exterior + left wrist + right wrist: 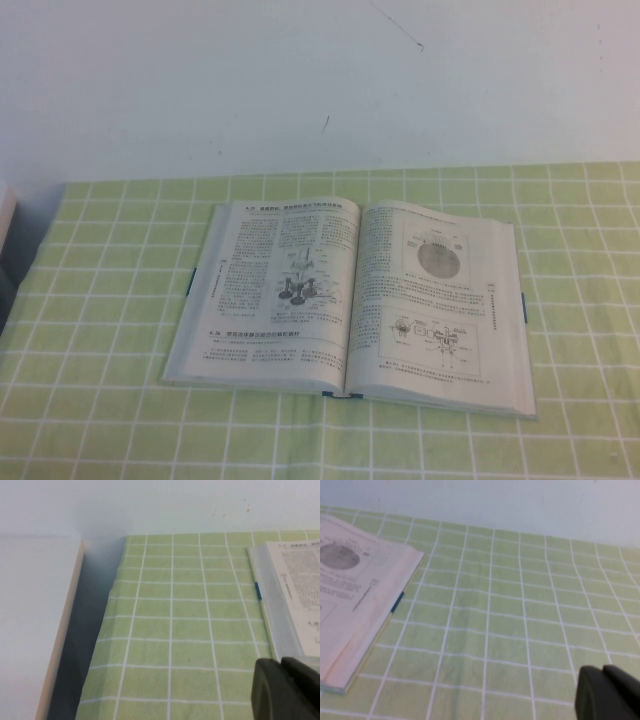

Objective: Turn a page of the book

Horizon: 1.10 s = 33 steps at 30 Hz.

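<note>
The book (350, 300) lies open and flat at the middle of the table, teal-blue cover edges showing at its sides. Its right-hand leaf is the page (440, 290), with a round grey diagram and a smaller drawing below it; it lies flat. Neither arm appears in the high view. In the left wrist view my left gripper (281, 661) hangs shut and empty over the cloth, just off the book's (295, 590) left edge. Seen from the right wrist, my right gripper (602, 669) is shut and empty over bare cloth, well to the right of the book (355, 610) and the page (350, 565).
A green checked cloth (110, 330) covers the table, ending at a white wall (300, 80) behind. A white board or box (35, 620) stands past the cloth's left edge, with a dark gap between them.
</note>
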Available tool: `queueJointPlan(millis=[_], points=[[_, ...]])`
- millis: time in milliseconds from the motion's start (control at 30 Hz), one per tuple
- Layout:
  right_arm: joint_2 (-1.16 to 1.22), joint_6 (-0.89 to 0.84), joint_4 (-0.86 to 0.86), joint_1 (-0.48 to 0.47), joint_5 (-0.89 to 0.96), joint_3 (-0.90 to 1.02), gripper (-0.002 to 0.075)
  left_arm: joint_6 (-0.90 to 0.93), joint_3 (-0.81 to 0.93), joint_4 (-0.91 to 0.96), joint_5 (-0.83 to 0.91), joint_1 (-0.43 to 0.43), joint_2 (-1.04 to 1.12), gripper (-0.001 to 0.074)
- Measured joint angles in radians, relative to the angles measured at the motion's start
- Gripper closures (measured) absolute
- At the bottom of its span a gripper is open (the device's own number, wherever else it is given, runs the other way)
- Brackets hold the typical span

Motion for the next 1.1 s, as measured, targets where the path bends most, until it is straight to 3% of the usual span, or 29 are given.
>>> queueJointPlan(millis=[233, 567, 733, 1100], points=[[0.0, 0.0, 0.0, 0.0, -0.241, 0.0, 0.0729, 0.0, 0.0, -0.019, -0.185, 0.0, 0.0, 0.0738], [0.0, 0.083, 0.0, 0.0, -0.676, 0.0, 0.0729, 0.0, 0.0, -0.028, -0.604, 0.0, 0.0, 0.0738], [0.0, 0.199, 0.0, 0.0, -0.745, 0.0, 0.0729, 0.0, 0.0, -0.028, -0.693, 0.0, 0.0, 0.0738], [0.0, 0.212, -0.064, 0.0, -0.741, 0.0, 0.0729, -0.004, 0.0, -0.037, -0.698, 0.0, -0.002, 0.0738]])
